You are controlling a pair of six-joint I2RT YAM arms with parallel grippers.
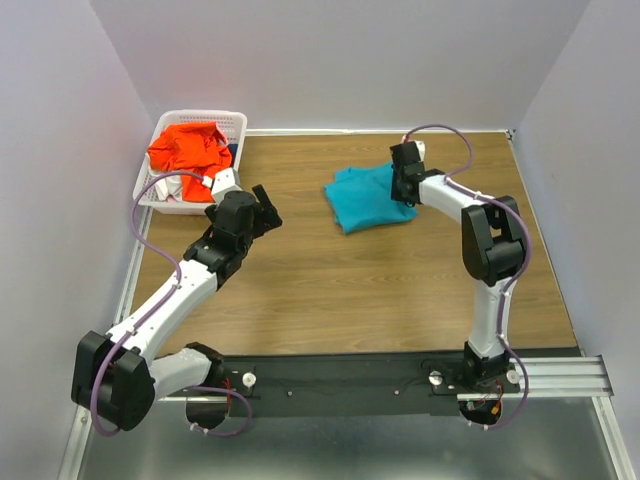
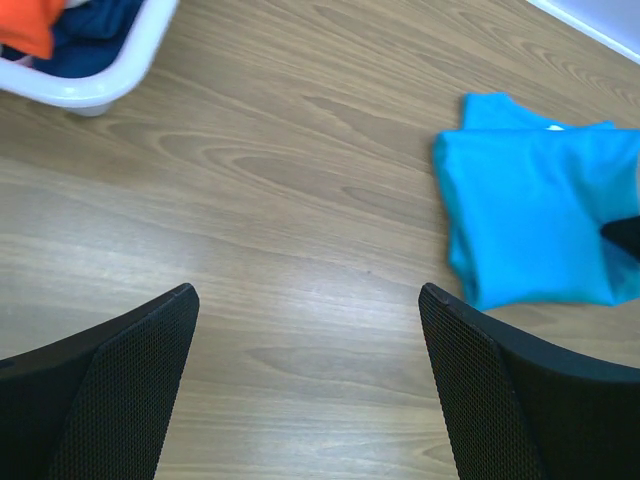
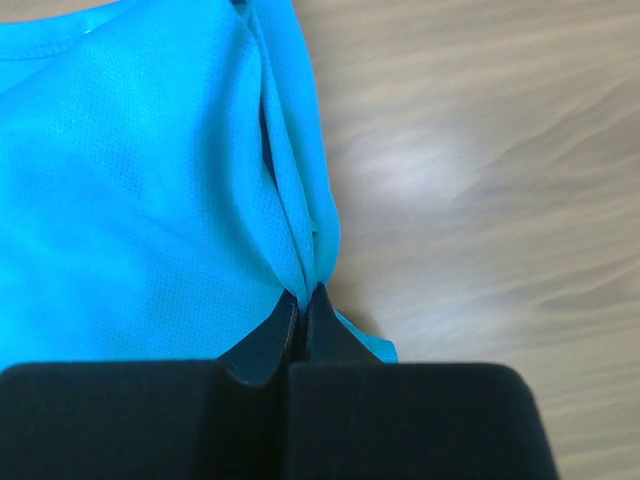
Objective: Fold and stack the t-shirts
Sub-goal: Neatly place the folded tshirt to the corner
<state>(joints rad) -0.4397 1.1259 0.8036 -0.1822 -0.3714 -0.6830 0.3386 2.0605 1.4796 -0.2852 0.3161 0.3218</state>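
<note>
A teal-blue t-shirt (image 1: 365,198) lies folded on the table at the back middle; it also shows in the left wrist view (image 2: 530,220) and the right wrist view (image 3: 130,190). My right gripper (image 1: 405,185) is shut on a pinched fold at the shirt's right edge (image 3: 305,292). My left gripper (image 1: 262,212) is open and empty over bare wood, left of the shirt (image 2: 308,300). An orange-red t-shirt (image 1: 188,147) lies heaped in the basket, with dark blue cloth (image 2: 95,30) and white cloth (image 1: 215,182) beside it.
A white plastic lattice basket (image 1: 240,122) stands at the back left corner; its rim shows in the left wrist view (image 2: 100,85). White walls close in the table on the left, back and right. A black rail runs along the near edge (image 1: 350,375).
</note>
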